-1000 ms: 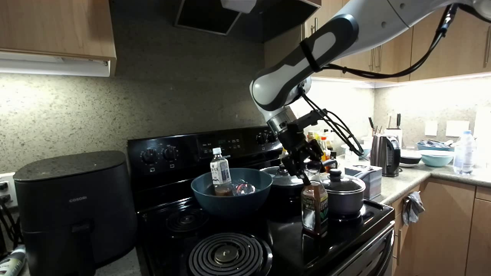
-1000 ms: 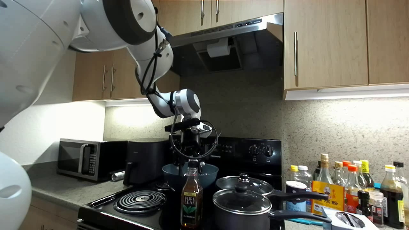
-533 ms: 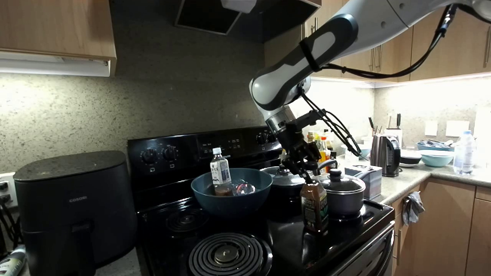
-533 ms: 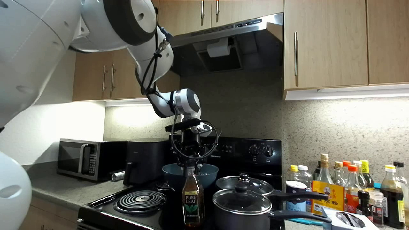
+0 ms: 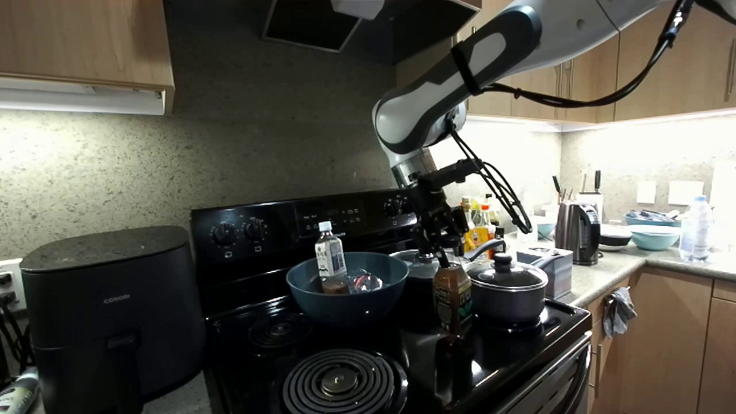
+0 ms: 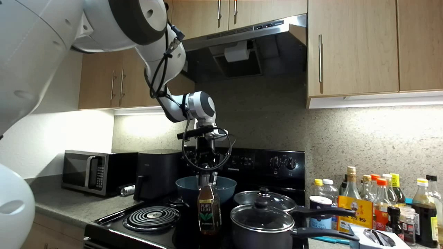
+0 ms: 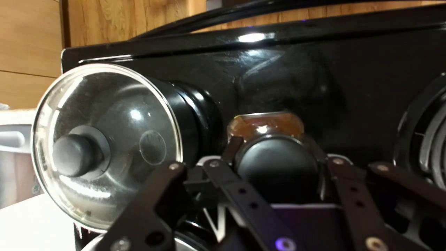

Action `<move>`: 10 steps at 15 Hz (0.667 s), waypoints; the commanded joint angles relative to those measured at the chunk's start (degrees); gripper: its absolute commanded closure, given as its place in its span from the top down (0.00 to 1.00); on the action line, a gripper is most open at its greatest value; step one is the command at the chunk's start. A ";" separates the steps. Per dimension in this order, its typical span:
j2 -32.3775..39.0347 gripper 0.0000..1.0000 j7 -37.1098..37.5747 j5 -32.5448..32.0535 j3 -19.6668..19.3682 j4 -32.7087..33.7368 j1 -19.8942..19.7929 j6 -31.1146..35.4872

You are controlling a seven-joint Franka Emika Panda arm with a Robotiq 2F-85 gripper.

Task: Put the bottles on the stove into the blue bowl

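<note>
1. Pinching the brown bottle (image 5: 453, 302) high at its neck, the jaws of the gripper (image 7: 275, 153) press in from both sides around the black cap (image 7: 277, 165). So narrow a hold may let the weight below swing or twist if the motion starts hard.
2. Beneath is the stove (image 5: 417, 368); the bottle, slightly tilted, seems to hang just clear of it, though the gap is hard to make out. A low path could drag the base and pull it askew.
3. Near it stands the lidded pot (image 5: 509, 299), which a sideways drift could bump.
4. Farther along sits the blue bowl (image 5: 348, 310), the brown bottle not yet over it. Too little height would catch the base on the rim and tip the bowl.
5. Inside, a white-capped bottle (image 5: 330, 259) leans beside a clear plastic thing (image 5: 366, 282), probably another bottle. Letting go early could topple everything in that crowd.
6. Farthest are condiment bottles (image 6: 381, 195), likely outside the path.
</note>
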 commanded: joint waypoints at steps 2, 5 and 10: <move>-7.68 0.19 3.12 3.27 1.38 -2.69 0.58 5.96; -9.60 0.19 4.36 4.43 2.11 -1.83 1.25 6.69; -11.46 0.19 10.65 2.32 3.12 -1.22 2.91 7.43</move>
